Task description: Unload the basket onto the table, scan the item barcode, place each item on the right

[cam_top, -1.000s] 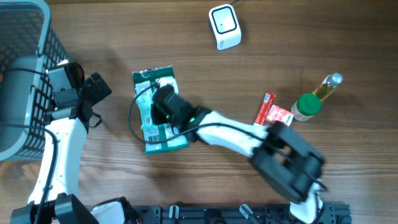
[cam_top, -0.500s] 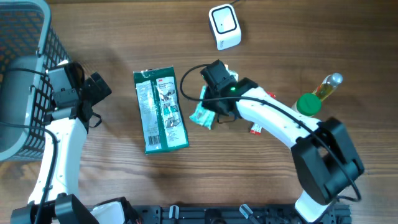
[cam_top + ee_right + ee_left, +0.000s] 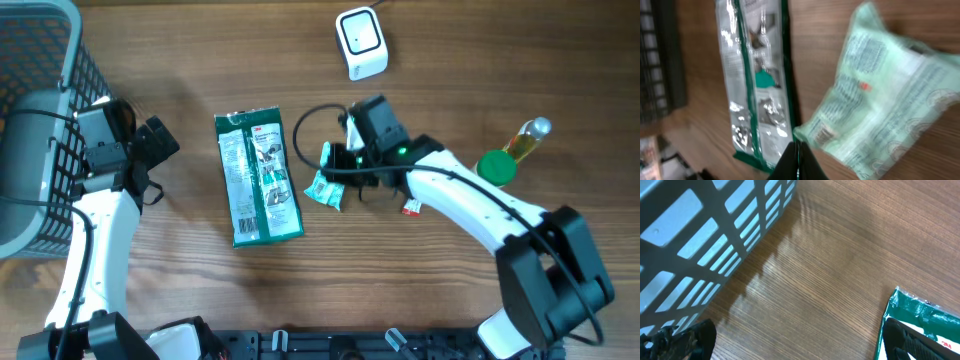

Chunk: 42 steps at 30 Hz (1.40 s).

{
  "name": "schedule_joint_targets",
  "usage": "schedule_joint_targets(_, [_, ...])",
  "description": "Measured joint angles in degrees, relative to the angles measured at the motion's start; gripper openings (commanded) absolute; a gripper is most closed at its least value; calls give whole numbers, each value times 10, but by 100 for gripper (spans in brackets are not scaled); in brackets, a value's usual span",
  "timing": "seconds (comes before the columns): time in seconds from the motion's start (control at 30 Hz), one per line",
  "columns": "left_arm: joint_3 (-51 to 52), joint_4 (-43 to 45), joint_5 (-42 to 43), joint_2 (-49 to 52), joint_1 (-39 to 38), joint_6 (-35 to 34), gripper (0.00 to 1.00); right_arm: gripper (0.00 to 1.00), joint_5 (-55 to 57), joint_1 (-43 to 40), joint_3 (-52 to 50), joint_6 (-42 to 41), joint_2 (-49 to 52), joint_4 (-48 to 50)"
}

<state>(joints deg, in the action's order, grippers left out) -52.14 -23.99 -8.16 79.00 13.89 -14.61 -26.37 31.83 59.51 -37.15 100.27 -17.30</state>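
Where bare, brown wood-grain table; white scanner, grey basket well apart.

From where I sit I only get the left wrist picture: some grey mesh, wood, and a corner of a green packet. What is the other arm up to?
Observer: The right pincer is shut, its tips at the edge of a small pale green packet. I cannot tell whether it grips it.
Visitor: And the green packet I can see?
Observer: The large green packet lies flat and untouched, to the left of the small one.
Visitor: Is there a scanner anywhere?
Observer: Yes, a white scanner sits near the top of the overhead view, apart from both packets.
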Motion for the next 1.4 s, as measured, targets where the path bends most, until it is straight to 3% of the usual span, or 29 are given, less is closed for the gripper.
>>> schedule_joint_targets(0.17, [0, 0, 0, 0, 0, 0, 100, 4, -48, 1, -122, -16, 9, 205])
schedule_joint_targets(0.53, [0, 0, 0, 0, 0, 0, 100, 4, -28, 1, -131, -26, 10, 239])
schedule_joint_targets(0.63, [0, 0, 0, 0, 0, 0, 100, 4, -24, 2, -130, -26, 62, 284])
schedule_joint_targets(0.87, [0, 0, 0, 0, 0, 0, 100, 4, -100, -1, -113, -26, 126, 350])
schedule_joint_targets(1.0, [0, 0, 0, 0, 0, 0, 100, 4, -262, -44, -121, -48, 122, 469])
schedule_joint_targets(1.17, [0, 0, 0, 0, 0, 0, 100, 4, -316, -56, -116, -50, 78, 359])
schedule_joint_targets(1.27, [0, 0, 0, 0, 0, 0, 100, 4, -243, -56, -126, -8, 78, 246])
schedule_joint_targets(1.4, [0, 0, 0, 0, 0, 0, 100, 4, -148, -44, -144, 30, 79, 244])
